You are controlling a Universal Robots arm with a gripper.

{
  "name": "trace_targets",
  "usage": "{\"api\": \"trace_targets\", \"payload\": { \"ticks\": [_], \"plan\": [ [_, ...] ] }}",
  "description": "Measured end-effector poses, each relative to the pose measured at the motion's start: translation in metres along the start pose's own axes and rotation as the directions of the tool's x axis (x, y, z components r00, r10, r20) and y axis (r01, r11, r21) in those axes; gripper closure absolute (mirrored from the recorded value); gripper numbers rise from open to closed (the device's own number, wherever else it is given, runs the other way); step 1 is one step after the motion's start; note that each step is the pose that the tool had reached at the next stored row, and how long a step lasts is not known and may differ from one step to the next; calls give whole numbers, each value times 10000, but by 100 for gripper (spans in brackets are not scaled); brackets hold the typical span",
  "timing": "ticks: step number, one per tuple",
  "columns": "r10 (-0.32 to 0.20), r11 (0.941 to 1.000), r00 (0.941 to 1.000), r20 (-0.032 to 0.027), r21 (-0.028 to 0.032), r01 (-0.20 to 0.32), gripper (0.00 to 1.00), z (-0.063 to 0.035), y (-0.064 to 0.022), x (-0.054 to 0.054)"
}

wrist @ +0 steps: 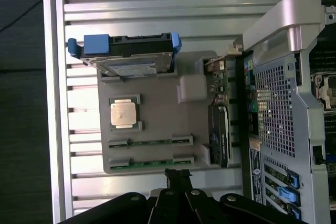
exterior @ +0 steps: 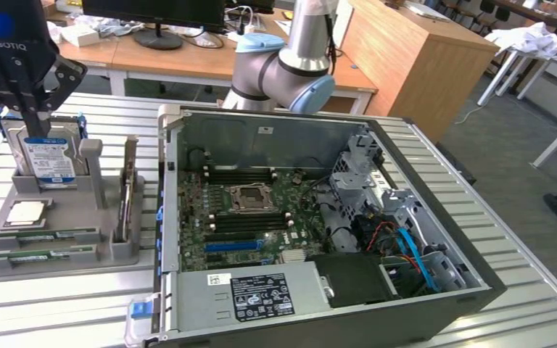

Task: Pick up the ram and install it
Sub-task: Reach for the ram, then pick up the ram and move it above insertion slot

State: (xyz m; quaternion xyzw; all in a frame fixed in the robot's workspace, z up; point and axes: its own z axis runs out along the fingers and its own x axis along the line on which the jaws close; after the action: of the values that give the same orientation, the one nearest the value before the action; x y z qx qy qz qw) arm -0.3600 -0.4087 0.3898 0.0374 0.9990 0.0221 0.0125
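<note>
Step in hand, as we judge it: the approach for the pick. Nothing is grabbed and the install is not begun.

The gripper [exterior: 38,116] hangs above the tray [exterior: 80,210], over the end where the ram sticks stand. Its fingers are pressed together with nothing between them.

The ram [wrist: 149,162] stands on its long edge in a groove of the tray, untouched. We take it to be the outer of two green sticks, at the tray edge farthest from the hard drive. In the wrist view the tips sit just off that edge. We can't be sure which of the two is meant. The twin stick [wrist: 149,142] lies just beside it, between it and the CPU [wrist: 125,114].

The case [exterior: 259,141] stands open just beside the tray, on the exterior view's right. On its board, long slots [exterior: 249,220] lie empty near the socket.

What a pick calls for from here, in our view:
- The fingers must come apart first.
- The tips must line up across the stick's narrow width.
- The descent must be straight, so the twin isn't nudged.
- The groove ends seem to hug the stick, so the lift likely needs to be straight up, not dragged.
- The slots are narrow, so the stick must sit square in the grip.
</note>
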Motion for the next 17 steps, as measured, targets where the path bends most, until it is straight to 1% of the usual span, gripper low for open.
{"api": "trace_targets", "payload": {
  "ticks": [14,17],
  "plan": [
    [-1,10000,10000,0,0,1,90,0,-1,0],
    [-158,9999,9999,-8,-3,158,90,0,-1,1]
  ]
}}
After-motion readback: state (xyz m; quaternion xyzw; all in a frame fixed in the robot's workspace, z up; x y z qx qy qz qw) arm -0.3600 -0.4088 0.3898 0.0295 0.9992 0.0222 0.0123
